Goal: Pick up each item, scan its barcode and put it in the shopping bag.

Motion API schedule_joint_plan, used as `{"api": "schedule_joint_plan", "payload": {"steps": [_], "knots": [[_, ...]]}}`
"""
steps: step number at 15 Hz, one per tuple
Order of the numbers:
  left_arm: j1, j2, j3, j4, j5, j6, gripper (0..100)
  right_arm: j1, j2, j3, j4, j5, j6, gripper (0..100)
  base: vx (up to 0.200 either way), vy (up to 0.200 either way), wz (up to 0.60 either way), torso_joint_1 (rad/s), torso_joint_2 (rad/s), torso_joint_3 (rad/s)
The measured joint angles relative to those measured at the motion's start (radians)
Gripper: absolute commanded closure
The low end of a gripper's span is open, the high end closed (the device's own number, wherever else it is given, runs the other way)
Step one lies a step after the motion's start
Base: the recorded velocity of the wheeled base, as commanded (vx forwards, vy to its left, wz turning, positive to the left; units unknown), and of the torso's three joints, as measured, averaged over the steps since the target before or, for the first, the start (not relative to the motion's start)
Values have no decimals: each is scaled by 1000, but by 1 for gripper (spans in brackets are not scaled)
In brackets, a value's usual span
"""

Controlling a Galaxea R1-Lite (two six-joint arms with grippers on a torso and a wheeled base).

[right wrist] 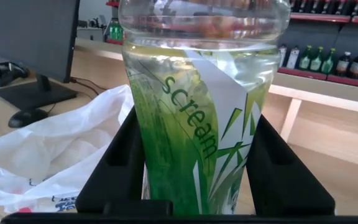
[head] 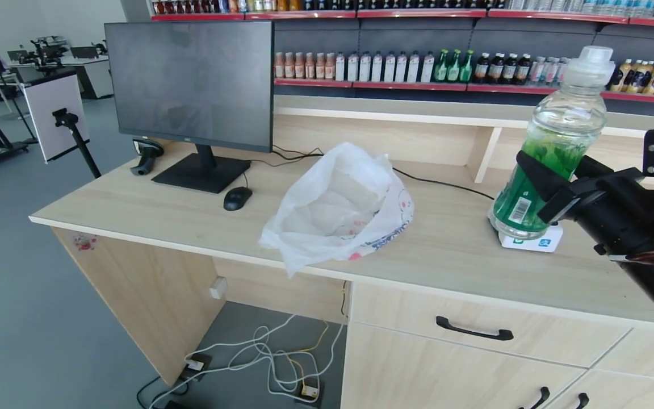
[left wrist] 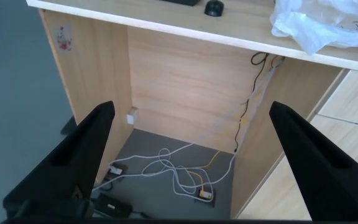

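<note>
A clear drink bottle [head: 554, 147] with a green label and a white cap is held upright over the right side of the wooden counter [head: 191, 216]. My right gripper [head: 540, 190] is shut on the bottle [right wrist: 197, 124], its black fingers [right wrist: 114, 155] pressed on both sides; the barcode faces the front. Under the bottle lies a small white card [head: 534, 241]. A white shopping bag [head: 341, 207] lies open at the counter's middle, left of the bottle, and the bag [right wrist: 55, 155] also shows behind it. My left gripper [left wrist: 188, 162] hangs open low in front of the desk's leg space.
A dark monitor [head: 191, 85], a black mouse [head: 237, 198] and a handheld scanner [head: 146, 156] stand on the counter's left. Cables [left wrist: 179, 174] lie on the floor under the desk. Drawers [head: 474, 329] sit below right. Shelves of bottles [head: 418, 65] line the back wall.
</note>
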Motion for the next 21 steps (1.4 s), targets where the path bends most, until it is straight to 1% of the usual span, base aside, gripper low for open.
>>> {"api": "schedule_joint_plan", "payload": {"steps": [2, 4, 7, 9, 13, 21], "knots": [[0, 0, 0, 0, 0, 0, 0, 43, 19, -30, -4, -1, 0, 100, 0, 0, 0, 0, 0, 0], [1, 0, 0, 0, 0, 0, 0, 97, 53, -91, -8, 1, 0, 100, 0, 0, 0, 0, 0, 0], [0, 0, 0, 0, 0, -1, 0, 137, 114, -196, -4, -1, 11, 100, 0, 0, 0, 0, 0, 0], [0, 0, 0, 0, 0, -1, 0, 181, 160, -243, -6, 2, 18, 100, 0, 0, 0, 0, 0, 0], [1, 0, 0, 0, 0, -1, 0, 210, 235, -283, -4, 0, 26, 100, 0, 0, 0, 0, 0, 0], [2, 0, 0, 0, 1, -2, 0, 212, 270, -291, -8, 1, 28, 100, 0, 200, 0, 4, 4, 2]]}}
